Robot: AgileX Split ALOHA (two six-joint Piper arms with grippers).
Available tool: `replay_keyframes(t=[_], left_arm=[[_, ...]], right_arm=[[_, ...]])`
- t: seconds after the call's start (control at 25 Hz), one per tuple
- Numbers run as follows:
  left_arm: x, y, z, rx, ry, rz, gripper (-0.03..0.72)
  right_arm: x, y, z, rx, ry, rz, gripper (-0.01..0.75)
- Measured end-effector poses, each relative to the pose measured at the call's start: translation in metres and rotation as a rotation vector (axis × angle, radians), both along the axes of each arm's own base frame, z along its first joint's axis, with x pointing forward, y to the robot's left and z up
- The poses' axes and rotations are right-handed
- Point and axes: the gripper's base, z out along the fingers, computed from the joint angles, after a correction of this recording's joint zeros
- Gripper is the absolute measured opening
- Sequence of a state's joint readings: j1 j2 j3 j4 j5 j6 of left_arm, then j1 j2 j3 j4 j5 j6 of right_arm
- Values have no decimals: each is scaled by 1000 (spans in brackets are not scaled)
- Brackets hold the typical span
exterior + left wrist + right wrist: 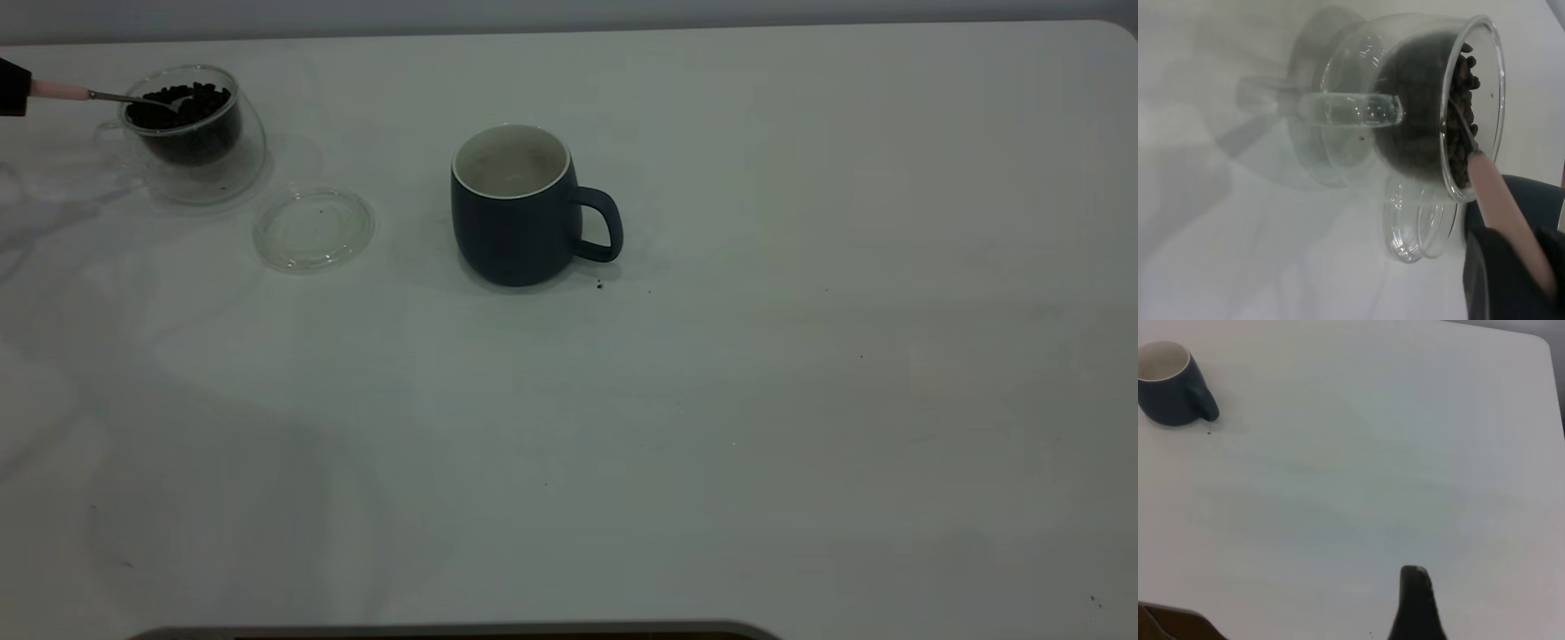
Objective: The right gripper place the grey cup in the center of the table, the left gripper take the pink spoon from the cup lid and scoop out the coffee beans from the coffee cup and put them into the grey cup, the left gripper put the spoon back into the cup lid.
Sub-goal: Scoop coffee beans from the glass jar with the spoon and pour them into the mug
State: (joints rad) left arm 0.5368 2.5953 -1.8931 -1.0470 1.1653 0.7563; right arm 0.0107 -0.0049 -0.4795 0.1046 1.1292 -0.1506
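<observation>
Left gripper (12, 87) clamping pink spoon (107, 96), metal bowl among glossy coffee beans (182, 102)

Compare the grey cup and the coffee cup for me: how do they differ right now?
The grey cup is opaque dark blue-grey with an off-white inside; the coffee cup is clear glass. The grey cup looks empty, while the coffee cup holds a heap of coffee beans. The pink spoon, held by the left gripper, reaches into the coffee cup; nothing touches the grey cup. Both stand upright on the table, each with a side handle.

Pink spoon (107, 96) dips into bean-filled coffee cup (191, 133) (grey cup (516, 209) upright, mid-table).
</observation>
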Motion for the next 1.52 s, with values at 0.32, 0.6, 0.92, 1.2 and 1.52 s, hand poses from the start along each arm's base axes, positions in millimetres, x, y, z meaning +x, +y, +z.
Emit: replay_keyframes(t=[0.32, 0.6, 0.92, 1.2, 1.52], left_arm=[[1, 2, 19, 32, -18, -4, 136], [-7, -3, 12, 20, 1, -20, 136], [-13, -7, 13, 20, -26, -47, 136], [-12, -6, 29, 38, -50, -43, 136], [-12, -5, 35, 37, -42, -29, 136]], right_arm=[[0, 0, 0, 0, 0, 0, 588], [0, 0, 0, 0, 0, 0, 588], [0, 0, 0, 0, 0, 0, 588], [0, 0, 0, 0, 0, 0, 588], [0, 0, 0, 0, 0, 0, 588]])
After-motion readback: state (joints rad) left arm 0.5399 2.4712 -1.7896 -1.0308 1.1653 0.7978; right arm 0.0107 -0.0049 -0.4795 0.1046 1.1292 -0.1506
